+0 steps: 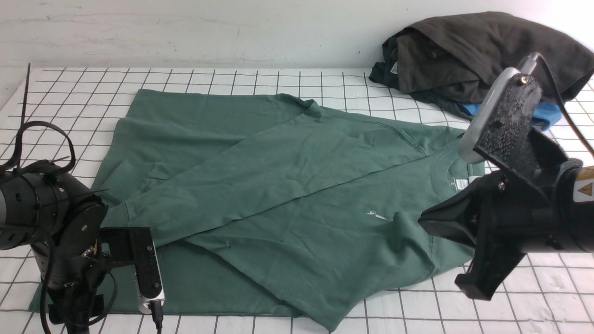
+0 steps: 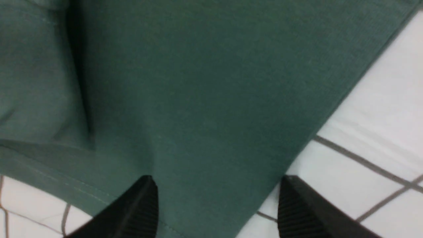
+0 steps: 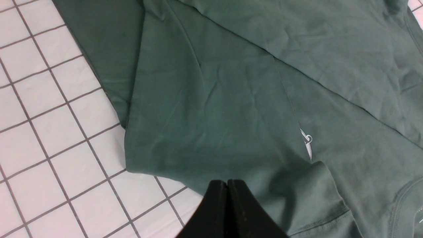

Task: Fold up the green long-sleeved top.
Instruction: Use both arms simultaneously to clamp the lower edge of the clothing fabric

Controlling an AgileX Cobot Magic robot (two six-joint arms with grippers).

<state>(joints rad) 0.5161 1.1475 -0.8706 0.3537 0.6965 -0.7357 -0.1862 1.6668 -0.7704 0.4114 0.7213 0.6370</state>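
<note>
The green long-sleeved top (image 1: 278, 185) lies spread on the gridded table, neck to the right, with its white logo (image 1: 376, 215) and neck label (image 1: 461, 184) showing. One sleeve is laid diagonally across the body; a raised fold rests beside the logo (image 3: 306, 142). My left gripper (image 2: 214, 185) is open just above the top's near-left corner (image 2: 198, 82), one finger over cloth, the other over the table. My right gripper (image 3: 227, 181) hovers shut and empty over the top's near right side, close to that fold; its tip (image 1: 422, 220) shows in the front view.
A dark brown-grey bundled garment (image 1: 464, 51) lies on a bright blue garment (image 1: 543, 113) at the far right corner. The white gridded table cover (image 1: 69, 93) ends at a pale wall behind. My left arm (image 1: 60, 232) stands at the near left.
</note>
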